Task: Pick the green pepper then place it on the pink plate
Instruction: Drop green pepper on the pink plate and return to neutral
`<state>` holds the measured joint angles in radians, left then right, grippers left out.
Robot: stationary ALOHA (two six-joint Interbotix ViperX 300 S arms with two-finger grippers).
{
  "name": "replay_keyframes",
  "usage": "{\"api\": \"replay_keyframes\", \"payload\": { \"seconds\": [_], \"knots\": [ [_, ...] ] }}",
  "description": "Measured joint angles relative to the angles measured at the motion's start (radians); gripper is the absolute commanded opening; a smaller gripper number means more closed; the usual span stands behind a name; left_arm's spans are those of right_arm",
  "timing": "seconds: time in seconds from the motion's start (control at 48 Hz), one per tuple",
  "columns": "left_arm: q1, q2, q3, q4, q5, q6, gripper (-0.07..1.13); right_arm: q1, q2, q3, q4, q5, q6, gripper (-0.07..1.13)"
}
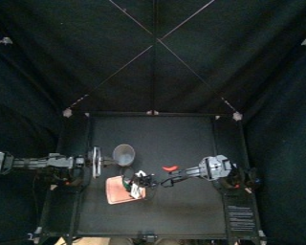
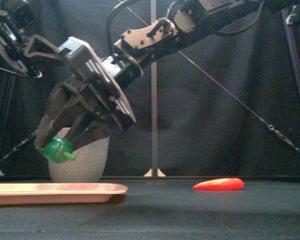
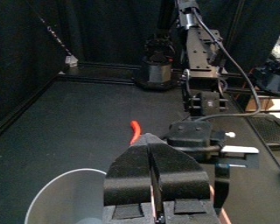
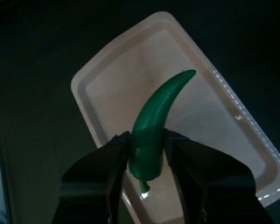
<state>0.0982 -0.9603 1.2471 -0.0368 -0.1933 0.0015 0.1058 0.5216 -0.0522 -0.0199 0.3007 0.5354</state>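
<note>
My right gripper [image 2: 65, 134] is shut on the green pepper [image 2: 56, 146] and holds it just above the pink plate [image 2: 52, 193] at the front left. In the right wrist view the curved green pepper [image 4: 161, 114] sticks out from between the jaws of the right gripper [image 4: 146, 164], over the plate's [image 4: 113, 74] bare middle. It does not touch the plate. From the top, the right arm reaches past the middle to the plate [image 1: 115, 191]. My left gripper [image 1: 95, 163] rests at the left beside the grey cup, shut and empty [image 3: 157, 194].
A tall grey speckled cup [image 2: 80, 161] stands right behind the plate, close to the held pepper. A red chili [image 2: 219, 184] lies on the table to the right, also seen from the top as the red chili [image 1: 171, 169].
</note>
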Motion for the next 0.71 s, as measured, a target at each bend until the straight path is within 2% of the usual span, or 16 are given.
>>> {"api": "replay_keyframes", "payload": {
  "seconds": [0.146,0.312,0.708],
  "knots": [
    [0.005,0.0,0.005,0.0,0.0,0.0,0.03,0.008,0.044,-0.058,-0.011,0.051,-0.005,0.8],
    [0.006,0.0,0.005,0.0,0.0,0.002,0.03,0.014,0.061,-0.083,-0.054,0.057,0.006,0.93],
    [0.008,0.0,0.011,0.002,0.0,-0.002,0.03,0.015,0.061,-0.08,-0.092,0.094,0.012,0.95]
  ]
}}
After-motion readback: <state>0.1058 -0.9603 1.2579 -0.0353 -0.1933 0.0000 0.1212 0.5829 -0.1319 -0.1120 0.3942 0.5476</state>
